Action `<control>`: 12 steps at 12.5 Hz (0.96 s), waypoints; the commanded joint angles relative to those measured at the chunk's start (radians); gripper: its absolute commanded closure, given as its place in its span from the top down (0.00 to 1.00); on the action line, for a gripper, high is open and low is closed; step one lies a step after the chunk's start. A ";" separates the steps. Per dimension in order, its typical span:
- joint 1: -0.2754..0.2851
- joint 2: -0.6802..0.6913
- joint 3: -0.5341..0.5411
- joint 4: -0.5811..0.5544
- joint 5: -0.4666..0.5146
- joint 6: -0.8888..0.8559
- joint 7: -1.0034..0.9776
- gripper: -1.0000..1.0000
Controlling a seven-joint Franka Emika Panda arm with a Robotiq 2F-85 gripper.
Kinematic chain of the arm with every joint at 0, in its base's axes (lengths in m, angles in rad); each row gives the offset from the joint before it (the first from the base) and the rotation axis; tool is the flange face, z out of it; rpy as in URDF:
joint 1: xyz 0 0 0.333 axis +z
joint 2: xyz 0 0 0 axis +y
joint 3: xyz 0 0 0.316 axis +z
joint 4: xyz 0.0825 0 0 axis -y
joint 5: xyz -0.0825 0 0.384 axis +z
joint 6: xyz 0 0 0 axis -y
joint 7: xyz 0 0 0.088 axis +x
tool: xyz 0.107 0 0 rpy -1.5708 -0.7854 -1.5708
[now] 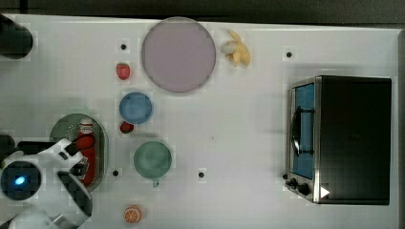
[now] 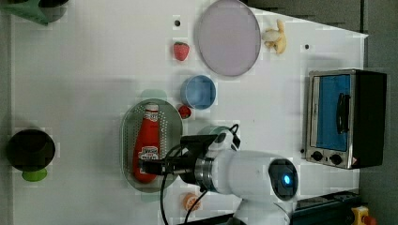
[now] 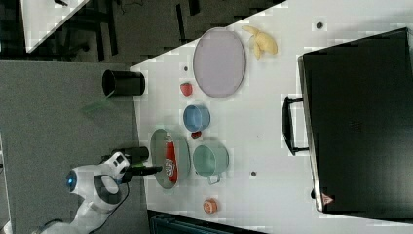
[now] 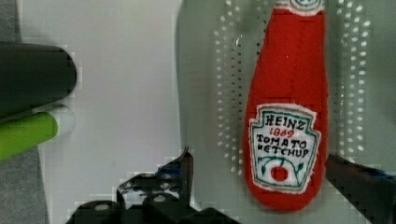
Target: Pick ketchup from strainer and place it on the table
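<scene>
The ketchup (image 1: pixel 86 148) is a red bottle with a white cap, lying flat in the pale green strainer (image 1: pixel 62 126) at the top view's left. In the left view the ketchup (image 2: pixel 146 140) lies lengthwise in the strainer (image 2: pixel 173 123), and my gripper (image 2: pixel 149 167) hovers at its base end. The wrist view shows the ketchup (image 4: pixel 287 107) with its label up on the strainer's perforated floor (image 4: pixel 210 70). My gripper (image 4: pixel 258 158) is open, its fingers above the bottle's label end and not touching it. The white table (image 1: pixel 239 133) stretches around.
A blue bowl (image 1: pixel 136 108), a green cup (image 1: pixel 152 160) and a strawberry (image 1: pixel 126 127) stand close to the strainer. Farther off are a purple plate (image 1: pixel 178 54), another strawberry (image 1: pixel 123 71), a banana (image 1: pixel 237 47), an orange half (image 1: pixel 133 214) and a toaster oven (image 1: pixel 344 138).
</scene>
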 commanded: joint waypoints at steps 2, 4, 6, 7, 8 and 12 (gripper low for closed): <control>-0.012 0.118 -0.024 -0.008 -0.022 0.104 0.058 1.00; 0.003 0.168 -0.043 -0.005 -0.024 0.139 0.059 1.00; 0.030 0.194 -0.077 0.001 -0.024 0.155 0.059 1.00; 0.048 0.200 -0.101 0.005 -0.024 0.155 0.059 1.00; 0.068 0.202 -0.125 0.008 -0.024 0.155 0.059 1.00; 0.133 0.203 -0.171 0.023 -0.024 0.169 0.059 0.60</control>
